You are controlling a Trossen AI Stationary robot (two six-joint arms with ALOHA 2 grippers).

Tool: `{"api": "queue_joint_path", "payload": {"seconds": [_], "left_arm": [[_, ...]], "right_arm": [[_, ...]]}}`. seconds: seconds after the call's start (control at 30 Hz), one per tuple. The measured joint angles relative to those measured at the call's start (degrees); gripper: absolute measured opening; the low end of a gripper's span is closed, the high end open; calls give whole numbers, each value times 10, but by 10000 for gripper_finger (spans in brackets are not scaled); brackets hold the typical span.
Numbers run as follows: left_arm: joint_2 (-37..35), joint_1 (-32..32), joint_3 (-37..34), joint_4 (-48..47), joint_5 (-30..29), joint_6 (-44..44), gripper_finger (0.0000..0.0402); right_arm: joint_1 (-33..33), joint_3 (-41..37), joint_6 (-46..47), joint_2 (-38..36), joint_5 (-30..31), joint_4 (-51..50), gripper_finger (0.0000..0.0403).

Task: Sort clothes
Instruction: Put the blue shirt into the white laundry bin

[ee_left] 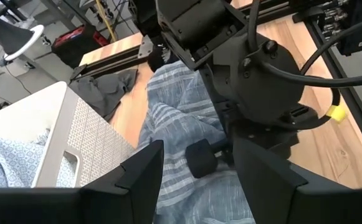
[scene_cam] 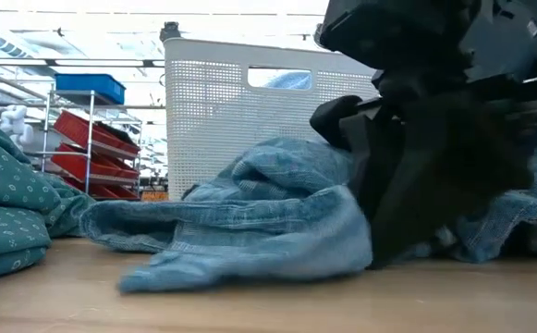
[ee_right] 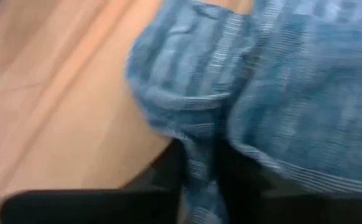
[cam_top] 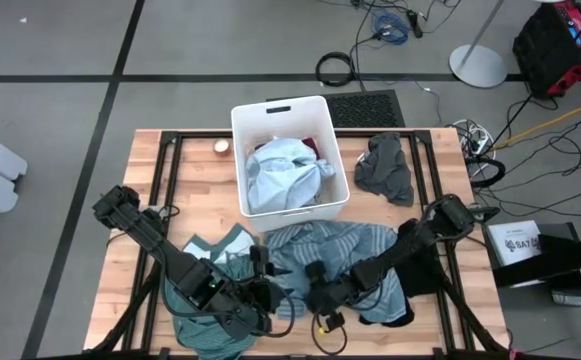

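Note:
A blue-grey striped garment [cam_top: 335,245] lies spread on the wooden table, just on the near side of the white bin [cam_top: 245,120]. My right gripper [cam_top: 316,285] reaches in from the table's right and is shut on this garment's near-left part [scene_cam: 277,222]. A teal green garment [cam_top: 210,310] lies crumpled at the near left, under my left arm. My left gripper [ee_left: 198,149] hovers open above the striped garment's left side [ee_left: 181,112], facing the right gripper, with nothing between its fingers. My right gripper pinches a raised fold of the striped garment [ee_right: 199,158] between its two fingers [ee_right: 162,171], near the garment's near-left edge. The fingers slant down from the table's right side. The rest of the garment lies slack on the table.
In the bin lie a light blue garment [cam_top: 282,172] and a maroon piece [cam_top: 315,148]. A dark grey garment [cam_top: 386,168] lies at the far right, a black piece [cam_top: 415,272] under my right arm. A small round object [cam_top: 222,147] sits left of the bin.

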Motion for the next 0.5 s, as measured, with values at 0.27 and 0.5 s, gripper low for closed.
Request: {"api": "queue_joint_path", "payload": {"seconds": [0.27, 0.5], "left_arm": [[0, 0, 0, 0, 0, 0, 203], [0, 0, 0, 0, 0, 0, 203]], "right_arm": [[5, 17, -1, -85, 9, -61, 3], [35, 128, -1, -208, 7, -194, 2]]}}
